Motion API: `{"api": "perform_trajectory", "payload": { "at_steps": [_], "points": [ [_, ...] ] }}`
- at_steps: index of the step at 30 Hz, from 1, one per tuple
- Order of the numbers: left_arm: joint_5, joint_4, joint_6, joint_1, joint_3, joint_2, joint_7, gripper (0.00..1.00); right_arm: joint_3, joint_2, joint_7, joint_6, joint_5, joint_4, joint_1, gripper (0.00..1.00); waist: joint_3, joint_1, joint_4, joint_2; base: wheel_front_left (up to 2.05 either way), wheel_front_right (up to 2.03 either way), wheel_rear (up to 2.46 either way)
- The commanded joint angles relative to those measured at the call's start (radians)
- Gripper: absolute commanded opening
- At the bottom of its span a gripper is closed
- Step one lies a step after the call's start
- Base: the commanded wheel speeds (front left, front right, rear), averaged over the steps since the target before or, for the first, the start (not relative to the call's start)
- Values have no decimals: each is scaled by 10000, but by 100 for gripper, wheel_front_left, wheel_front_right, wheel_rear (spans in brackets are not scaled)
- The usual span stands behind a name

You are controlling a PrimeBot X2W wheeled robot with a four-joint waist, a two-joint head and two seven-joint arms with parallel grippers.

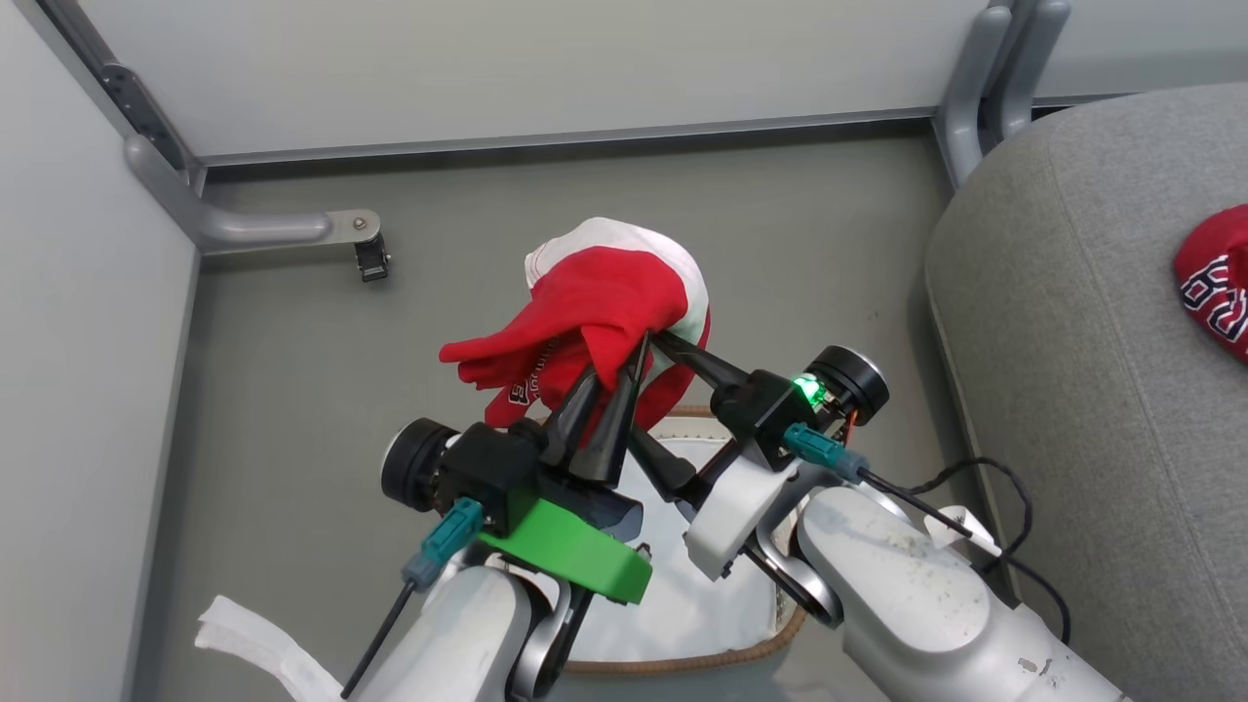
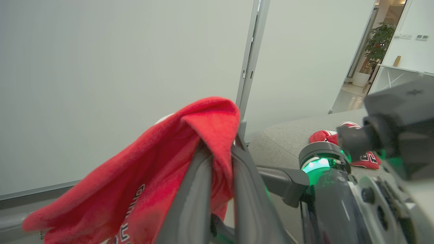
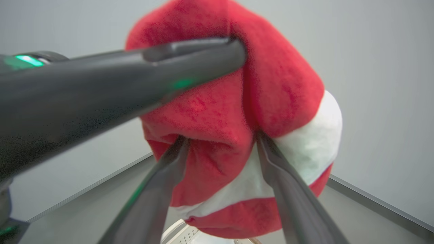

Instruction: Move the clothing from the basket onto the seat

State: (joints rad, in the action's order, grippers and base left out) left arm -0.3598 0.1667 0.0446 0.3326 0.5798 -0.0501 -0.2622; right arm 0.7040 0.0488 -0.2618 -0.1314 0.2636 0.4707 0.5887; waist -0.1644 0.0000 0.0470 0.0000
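Note:
A red garment with white trim (image 1: 595,292) hangs in the air above the basket (image 1: 682,665). My left gripper (image 1: 619,363) is shut on a fold of it; in the left wrist view the cloth (image 2: 135,176) drapes over the closed fingers (image 2: 200,176). My right gripper (image 1: 648,385) comes in from the right with jaws wide apart. Its fingertips (image 3: 262,142) push into the same bundle (image 3: 220,112), and the left gripper's fingers (image 3: 135,74) cross above them. A second red garment (image 1: 1214,278) lies on the grey seat (image 1: 1072,370).
White partition walls close off the far side and the left of the grey floor. Metal partition feet (image 1: 253,229) (image 1: 985,88) stand on the floor. A white strap (image 1: 253,643) lies at the lower left. A black cable (image 1: 985,487) loops beside my right forearm.

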Motion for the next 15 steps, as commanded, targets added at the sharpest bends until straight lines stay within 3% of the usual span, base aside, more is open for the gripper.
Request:
{"api": "perform_trajectory", "payload": {
  "at_steps": [1,15],
  "points": [
    [-69,1,2,161,55,-21,-36,0,-67,47,-46,14,37,31,152,100,-12,0,73,0,0,0,0],
    [-439,12,-45,284,681,-19,-38,0,-182,48,-46,14,18,774,505,100,-107,0,477,0,0,0,0]
  ]
}}
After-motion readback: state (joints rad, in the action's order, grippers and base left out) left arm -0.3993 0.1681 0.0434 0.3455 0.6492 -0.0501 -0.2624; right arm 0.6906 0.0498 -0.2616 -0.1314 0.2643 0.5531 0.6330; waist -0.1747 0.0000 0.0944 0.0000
